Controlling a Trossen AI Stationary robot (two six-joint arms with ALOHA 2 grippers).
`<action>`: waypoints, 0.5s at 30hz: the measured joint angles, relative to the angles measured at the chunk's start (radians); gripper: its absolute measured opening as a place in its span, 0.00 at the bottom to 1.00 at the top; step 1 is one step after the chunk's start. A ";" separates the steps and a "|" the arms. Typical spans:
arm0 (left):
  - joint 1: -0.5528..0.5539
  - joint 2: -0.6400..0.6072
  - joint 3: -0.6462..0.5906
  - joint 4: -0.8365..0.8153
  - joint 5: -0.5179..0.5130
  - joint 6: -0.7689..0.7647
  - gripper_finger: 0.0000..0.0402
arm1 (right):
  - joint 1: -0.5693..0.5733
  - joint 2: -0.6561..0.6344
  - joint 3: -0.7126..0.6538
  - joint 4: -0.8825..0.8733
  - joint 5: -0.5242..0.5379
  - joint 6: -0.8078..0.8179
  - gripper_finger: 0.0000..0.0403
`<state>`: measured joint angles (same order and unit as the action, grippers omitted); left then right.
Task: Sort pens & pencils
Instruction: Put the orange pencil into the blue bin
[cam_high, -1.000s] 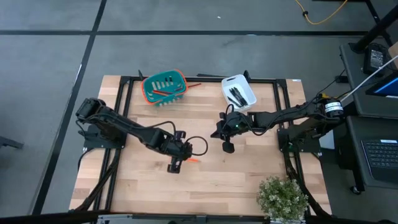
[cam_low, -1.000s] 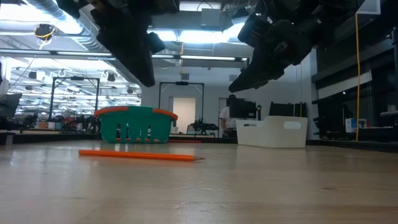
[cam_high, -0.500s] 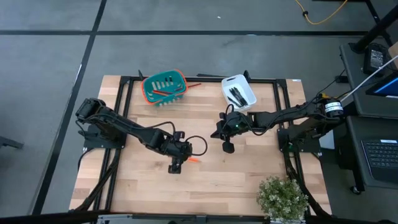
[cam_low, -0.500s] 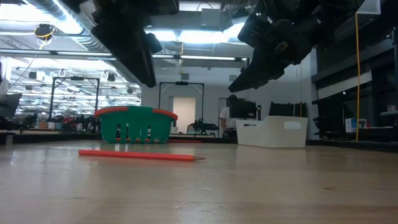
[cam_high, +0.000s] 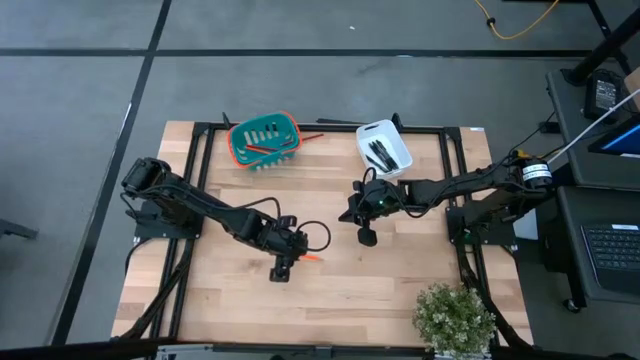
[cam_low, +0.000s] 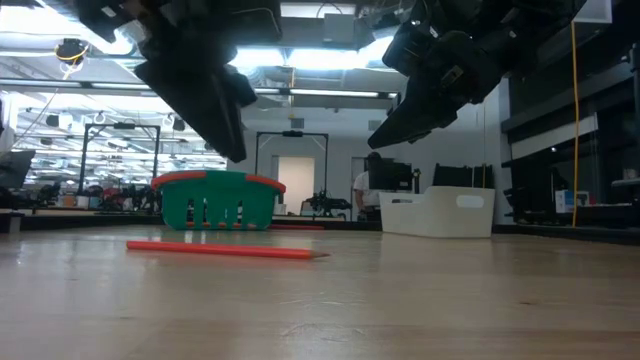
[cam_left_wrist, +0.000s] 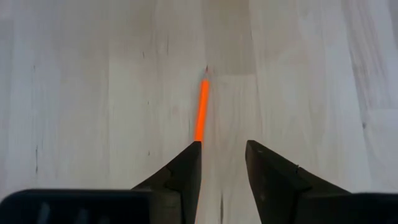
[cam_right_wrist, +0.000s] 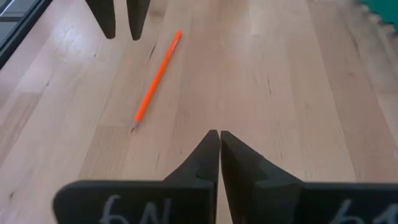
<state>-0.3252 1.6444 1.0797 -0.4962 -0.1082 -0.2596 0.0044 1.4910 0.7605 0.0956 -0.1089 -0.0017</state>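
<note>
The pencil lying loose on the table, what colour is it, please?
Bright orange; the pencil shows best in the right wrist view.

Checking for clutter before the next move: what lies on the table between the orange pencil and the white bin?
In the low view, only bare wood lies between the pencil and the white bin; the shut right gripper hangs above that stretch.

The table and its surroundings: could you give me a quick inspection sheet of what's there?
Surface: wooden table.
Job's things: one orange pencil lying flat; more pencils in the green basket; pens in the white bin.
Clutter: potted plant at a table corner.
Grippers: left gripper above the pencil, jaws open; right gripper mid-table, jaws shut, empty.
Cables: yellow cable on the floor.
Surroundings: grey floor; desk with keyboard.
</note>
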 joint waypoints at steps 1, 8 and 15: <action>0.000 0.000 -0.005 0.017 0.000 0.003 0.30 | 0.000 0.000 0.000 0.000 0.000 0.000 0.04; 0.027 0.078 -0.016 0.041 0.000 0.034 0.29 | 0.000 0.000 0.000 0.000 0.000 0.000 0.04; 0.055 0.130 -0.016 0.037 0.074 0.061 0.29 | 0.000 0.000 0.000 0.001 0.000 0.000 0.04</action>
<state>-0.2701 1.7739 1.0641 -0.4588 -0.0339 -0.1987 0.0043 1.4910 0.7605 0.0964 -0.1093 -0.0016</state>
